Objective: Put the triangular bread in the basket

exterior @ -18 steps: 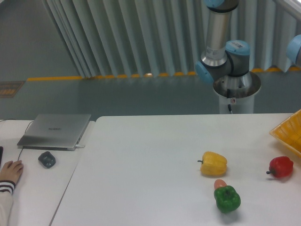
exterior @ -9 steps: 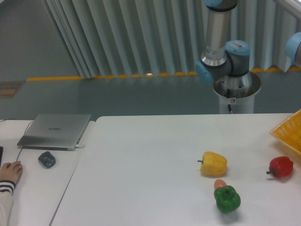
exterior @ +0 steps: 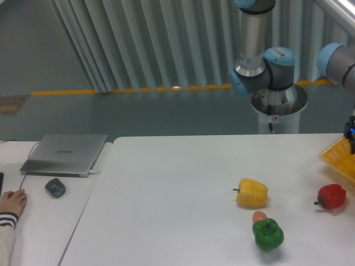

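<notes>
Since the earlier frames the arm (exterior: 260, 50) has swung: its far-right elbow joint sits lower and further into view, and a dark piece of the wrist or gripper (exterior: 350, 134) now shows at the right edge, just above the basket (exterior: 337, 157). Nothing on the table (exterior: 166, 188) has shifted.

Only a sliver of the gripper is in view, so I cannot tell whether the jaws are wide, narrow or holding anything. The triangular bread cannot be found with certainty. No golden wedge lies on the visible table, and most of the basket is cut off by the frame, so it may be at the gripper or already inside, out of view.

Judging by the tool hanging over the yellow lattice basket, the step in hand is likely the drop-off or the moment just around it. If the bread is held, the next move calls for lowering inside the rim and letting go.

The red pepper (exterior: 331, 196) lies just near of the basket. The yellow pepper (exterior: 252, 192) sits left of it. The green pepper (exterior: 268, 234) is nearest, with a small orange object (exterior: 259, 216) touching its far side. None blocks the basket. Far left are a closed laptop (exterior: 65, 153), a mouse (exterior: 55, 187) and a person's hand (exterior: 12, 200).
</notes>
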